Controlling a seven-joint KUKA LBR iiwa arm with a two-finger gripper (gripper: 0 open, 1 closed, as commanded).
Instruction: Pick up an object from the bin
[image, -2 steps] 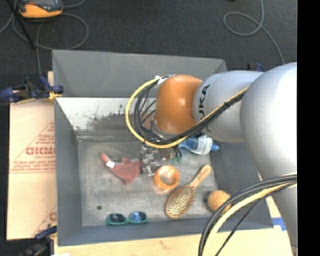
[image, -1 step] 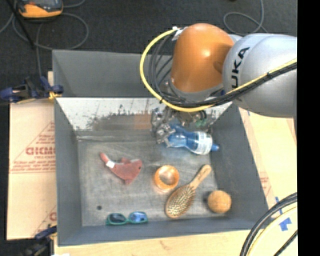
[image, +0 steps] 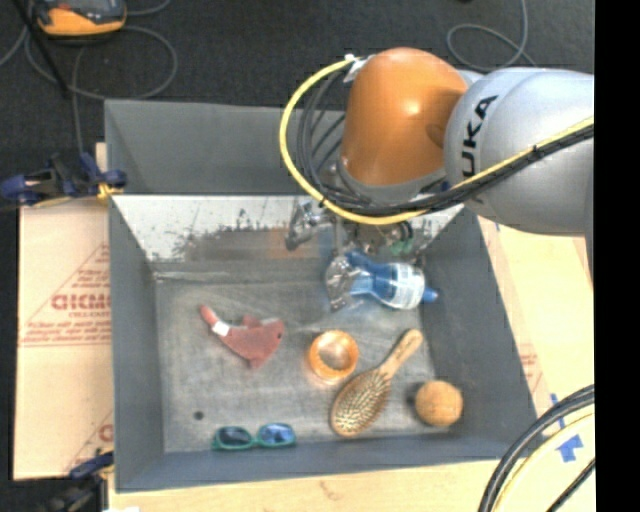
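Scuffed matt metal bin (image: 190, 370)
Glossy blue plastic bottle (image: 395, 285) right at the gripper (image: 345, 272); wooden brush (image: 370, 395) and rough ball (image: 438, 403) below it.

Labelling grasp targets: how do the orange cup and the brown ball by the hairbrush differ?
The orange cup is hollow, opening upward; the brown ball is closed and round. The cup looks glossy, the ball matte. The cup lies left of the hairbrush, the ball right of it. Both are small and round.

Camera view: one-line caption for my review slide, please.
The gripper hangs low at the back right of the bin, by a blue-and-clear bottle-like thing; an orange cup and wooden hairbrush lie nearby.
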